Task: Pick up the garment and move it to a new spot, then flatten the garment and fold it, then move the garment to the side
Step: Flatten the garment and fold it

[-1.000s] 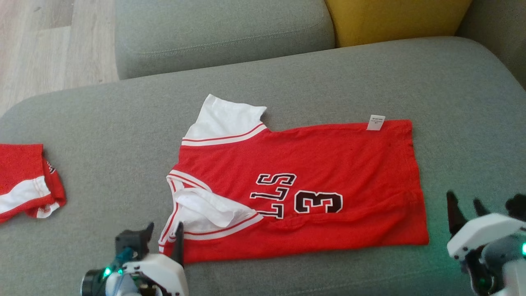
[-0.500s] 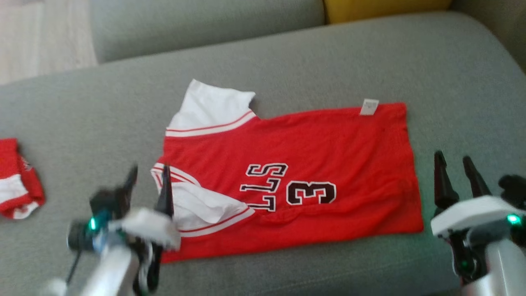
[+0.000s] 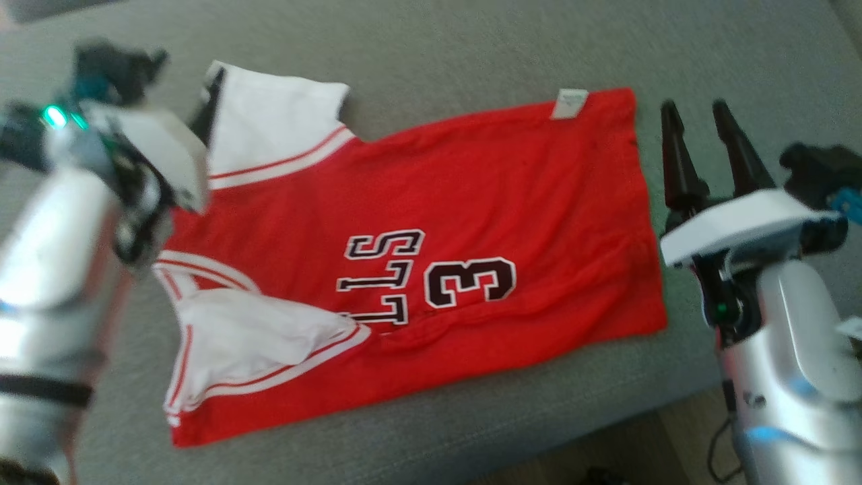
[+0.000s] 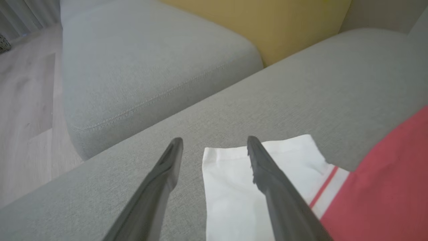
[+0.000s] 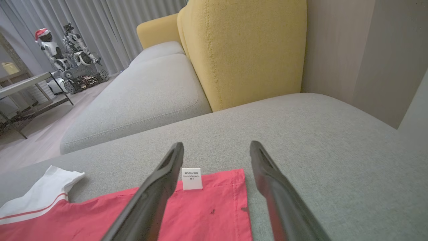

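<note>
**Jersey lies flat, both claws empty at its far edge**

The garment (image 3: 417,269), a red jersey with white sleeves, lies spread on the grey sofa seat (image 3: 471,40), with its length going from left to right. It looks quite smooth. The black lettering stops at a crease near the garment's near edge, and the near sleeve is turned in over the front. From this I judge that the moving and the flattening are done and that one long fold is perhaps already made.

The left claw (image 4: 214,140) hangs over the garment's far left corner. Its fingers are wide apart, one over the white sleeve (image 4: 234,187) and one over bare seat. The right claw (image 3: 693,111) stands just beside the garment's right end, near the corner with the small white label (image 3: 569,103). It is also spread open and holds nothing.

The rest of the folding is not done yet, I think, and neither is carrying the folded garment to the side.
</note>
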